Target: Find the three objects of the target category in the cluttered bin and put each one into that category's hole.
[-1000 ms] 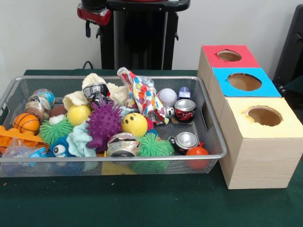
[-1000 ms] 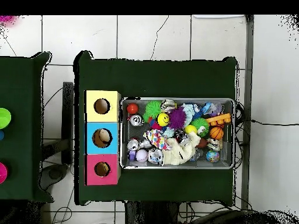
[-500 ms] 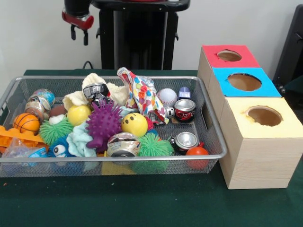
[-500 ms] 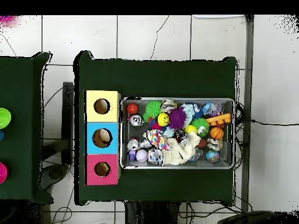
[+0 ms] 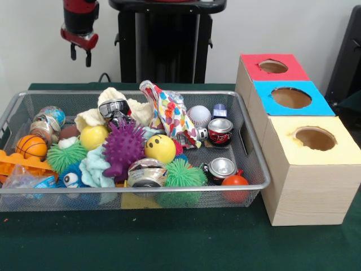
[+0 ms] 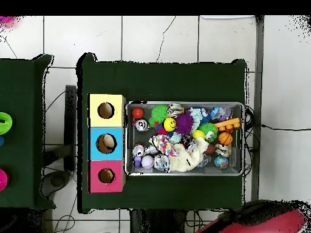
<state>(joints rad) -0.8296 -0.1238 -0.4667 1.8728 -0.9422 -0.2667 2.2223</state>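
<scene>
Front view: the hand hangs at the upper left of the frame, above and behind the bin's far left corner, clear of everything. Its two short fingers point down with a wide gap between them and pinch nothing. The clutter lies below and to the right of it. The target category is not stated; judging by what comes in threes, the crushed drink cans are likely: a red can upright near the bin's right end, a silver-topped can lower right by the front rim, and a can on its side at centre front, long axis running left-right. All sit well apart from the hand, so the move calls for a long reach down and rightward. The three holed boxes stand at the right, touching the bin's right end.

Overhead view: only the red arm shows, lower right of the frame, below the bin; the hand itself cannot be made out. The boxes are at centre left on the green desk.
</scene>
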